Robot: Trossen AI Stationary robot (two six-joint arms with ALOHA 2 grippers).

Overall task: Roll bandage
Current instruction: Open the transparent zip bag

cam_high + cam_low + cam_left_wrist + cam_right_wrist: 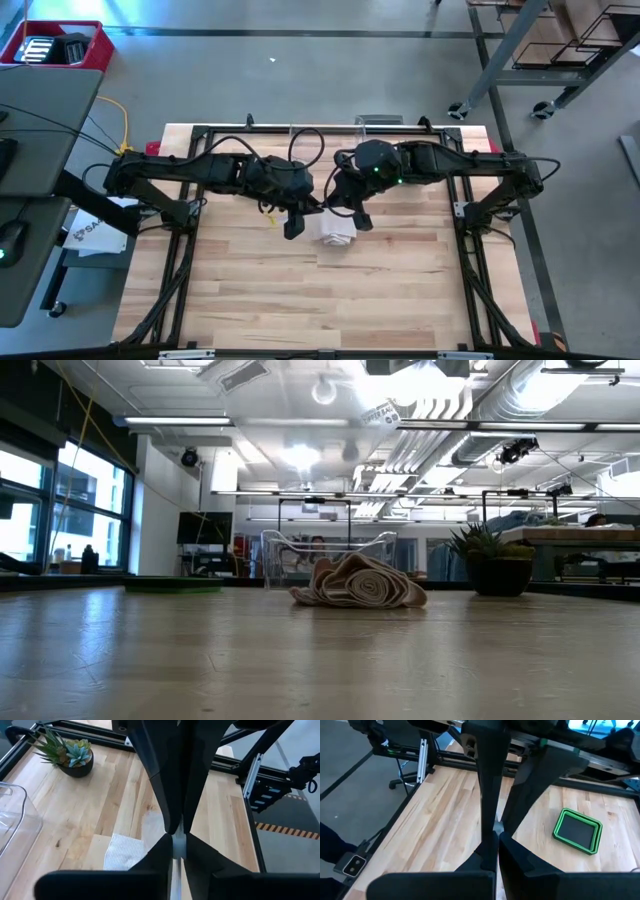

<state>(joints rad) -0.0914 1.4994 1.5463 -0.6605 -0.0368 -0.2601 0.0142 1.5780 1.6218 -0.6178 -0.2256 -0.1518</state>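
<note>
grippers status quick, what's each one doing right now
Left gripper: shut, fingertips pressed together, a thin pale piece visible between them, just beside the bandage.
Right gripper: shut, nothing visible between its fingers, at the bandage's other side.

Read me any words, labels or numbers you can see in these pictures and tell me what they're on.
"SA": the only letters that show, on a white sheet left of the table; the rest is hidden.
Hanging ceiling sign in the low view: too small to read.
Nothing readable on the bandage.

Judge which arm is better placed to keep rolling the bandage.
Right, marginally: the right gripper hangs beside the bandage; the left gripper sits slightly farther off. Both look shut.
</note>
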